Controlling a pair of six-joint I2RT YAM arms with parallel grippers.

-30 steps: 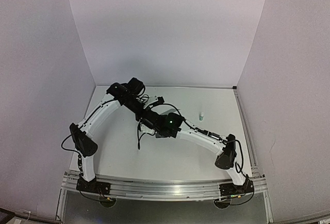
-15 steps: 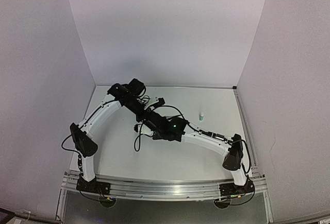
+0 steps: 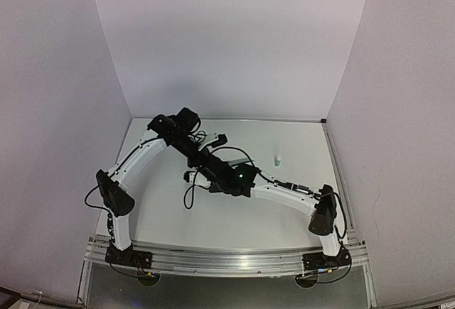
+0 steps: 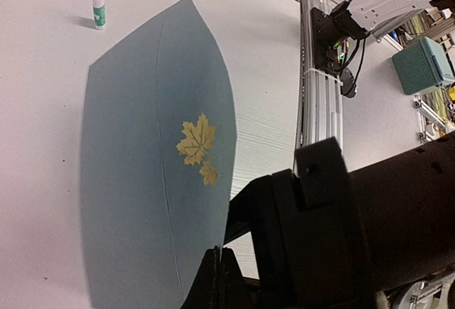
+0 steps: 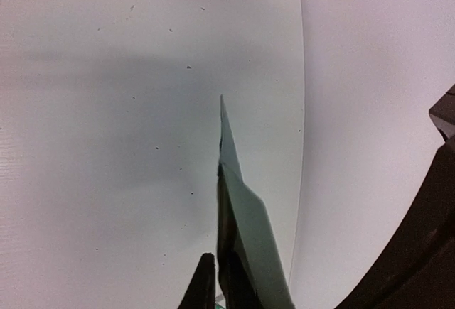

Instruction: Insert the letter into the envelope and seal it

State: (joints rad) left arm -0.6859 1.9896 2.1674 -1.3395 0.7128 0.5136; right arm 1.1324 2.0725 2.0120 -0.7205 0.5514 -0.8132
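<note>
Our left arm (image 3: pixel 138 156) and right arm (image 3: pixel 281 194) bend inward, their wrists meeting over mid-desk (image 3: pixel 234 220). The left tool (image 4: pixel 217 284) is pinched together on the lower edge of the envelope (image 4: pixel 142 145), a smooth, bowed teal sheet printed with pale maple leaves. The right tool (image 5: pixel 213 275) clamps its thin edge.

L arm (image 3: pixel 142 154) & R arm (image 3: pixel 281 194) tip-to-tip over table (image 3: pixel 234 218); glue stick (image 3: pixel 278 159) upright nearby.

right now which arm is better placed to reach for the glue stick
Right, probably. The glue stick stands on the right arm's side of the table. Both grippers pinch the envelope, so the left gripper could hold it alone while the right gripper lets go.
</note>
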